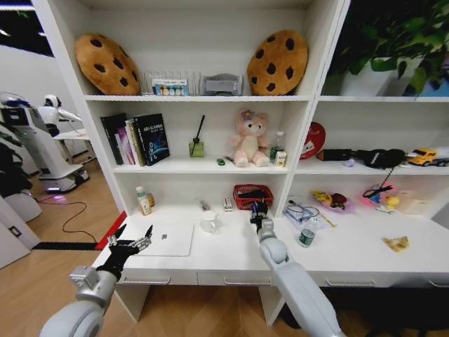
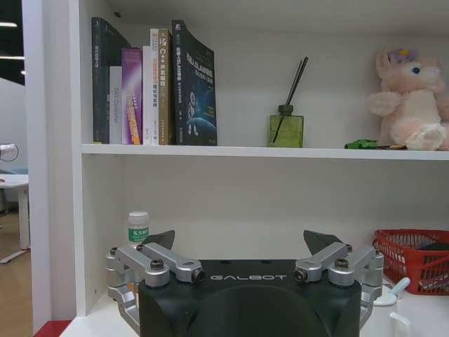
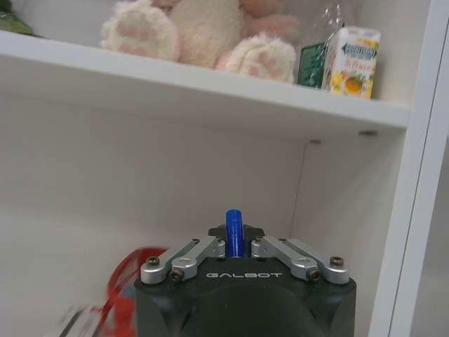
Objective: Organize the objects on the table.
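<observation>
Pens were the job: the right pincer [image 1: 258, 208] was shut tight on a blue pen [image 3: 233, 233] in front of the red basket [image 1: 252, 196]. The left pincer [image 1: 133, 237] hung wide open and empty over the laptop [image 1: 165, 239]. Still left on the desk [image 1: 231, 256] were the can [image 1: 306, 237] and yellow scrap [image 1: 397, 243].

"GALBOT" is printed in pale capitals on the black housing of the left gripper [image 2: 249, 242], at lower centre of the left wrist view. The same word stands on the housing of the right gripper [image 3: 234, 235], at lower centre of the right wrist view. Among the books [image 2: 151, 84] at upper left of the left wrist view, one spine reads "C++" at its top; the remaining spine lettering is too small to read. The carton [image 3: 351, 62] at upper right of the right wrist view carries print that cannot be made out.
</observation>
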{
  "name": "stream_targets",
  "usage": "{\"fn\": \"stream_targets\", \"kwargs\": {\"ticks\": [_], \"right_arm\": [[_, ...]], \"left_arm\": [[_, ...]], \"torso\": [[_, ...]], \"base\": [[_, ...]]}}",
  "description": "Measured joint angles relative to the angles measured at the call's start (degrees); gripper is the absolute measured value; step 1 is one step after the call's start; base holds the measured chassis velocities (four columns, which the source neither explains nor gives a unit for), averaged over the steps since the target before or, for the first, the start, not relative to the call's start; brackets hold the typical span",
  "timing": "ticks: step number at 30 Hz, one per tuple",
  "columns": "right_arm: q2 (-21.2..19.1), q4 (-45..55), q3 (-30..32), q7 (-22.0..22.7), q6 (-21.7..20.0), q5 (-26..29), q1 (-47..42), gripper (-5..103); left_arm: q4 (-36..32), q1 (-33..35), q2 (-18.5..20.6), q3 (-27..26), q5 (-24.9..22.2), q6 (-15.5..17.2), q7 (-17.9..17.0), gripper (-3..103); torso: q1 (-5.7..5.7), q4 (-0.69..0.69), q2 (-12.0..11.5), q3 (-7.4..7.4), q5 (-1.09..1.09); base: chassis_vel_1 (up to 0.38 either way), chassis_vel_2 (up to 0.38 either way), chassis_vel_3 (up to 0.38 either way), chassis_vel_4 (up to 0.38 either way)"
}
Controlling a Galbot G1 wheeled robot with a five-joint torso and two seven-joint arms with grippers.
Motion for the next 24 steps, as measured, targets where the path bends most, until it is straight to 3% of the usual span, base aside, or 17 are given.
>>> {"fn": "stream_targets", "kwargs": {"ticks": [5, 11, 17, 24], "right_arm": [[2.4, -14.1, 1.1, -1.3, 5.5, -5.0, 7.9, 12], [5.1, -22.7, 2.5, -2.6, 10.9, -9.6, 11.6, 12], [7.0, -27.4, 3.8, -3.3, 13.5, -12.2, 13.7, 12], [7.2, -28.8, 4.2, -3.3, 13.4, -12.2, 14.1, 12]], "left_arm": [[0.0, 0.0, 0.0, 0.0, 0.0, 0.0, 0.0, 100], [0.0, 0.0, 0.0, 0.0, 0.0, 0.0, 0.0, 100], [0.0, 0.0, 0.0, 0.0, 0.0, 0.0, 0.0, 100], [0.0, 0.0, 0.0, 0.0, 0.0, 0.0, 0.0, 100]], "torso": [[-0.01, -0.02, 0.0, 0.00, 0.00], [-0.02, -0.02, 0.0, 0.00, 0.01], [-0.02, -0.02, 0.0, 0.00, 0.01], [-0.02, -0.02, 0.0, 0.00, 0.01]], "base": [[0.000, 0.000, 0.000, 0.000], [0.000, 0.000, 0.000, 0.000], [0.000, 0.000, 0.000, 0.000], [0.000, 0.000, 0.000, 0.000]]}}
